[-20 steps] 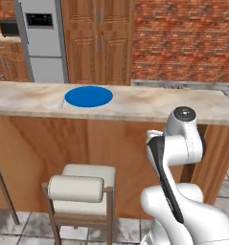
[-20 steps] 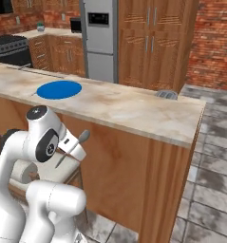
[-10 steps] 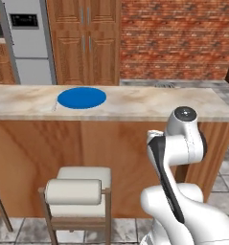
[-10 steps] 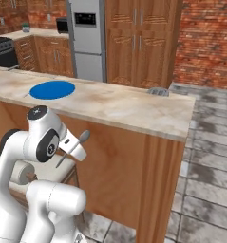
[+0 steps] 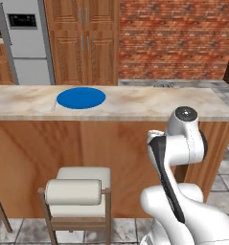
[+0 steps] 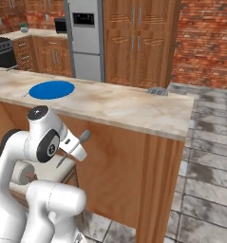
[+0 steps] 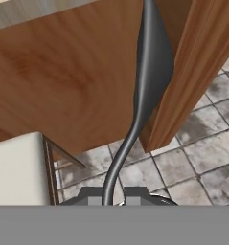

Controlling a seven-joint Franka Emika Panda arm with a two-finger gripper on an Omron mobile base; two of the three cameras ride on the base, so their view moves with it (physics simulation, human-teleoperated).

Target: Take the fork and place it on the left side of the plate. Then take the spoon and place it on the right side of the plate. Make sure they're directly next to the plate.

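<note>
Pincer (image 7: 108,195) closed on spoon (image 7: 143,91), gripping the handle near its middle; bowl points away from the hand, toward the wooden front of the tabletop (image 5: 149,103). In right base view the spoon (image 6: 73,147) sticks out from the hand below tabletop (image 6: 134,107) level, bowl up and to the right, well apart from the plate (image 6: 52,89).

Plate (image 5: 81,97) sits flat on the tabletop, toward its left part in left base view. Fork (image 5: 53,105) lies just beside the plate's left edge; touching or not, can't tell. It's too small to make out the tines.

Stool (image 5: 77,194) stands in front of the tabletop, below the plate. Floor (image 7: 183,162) tiles under the spoon in hand view.
</note>
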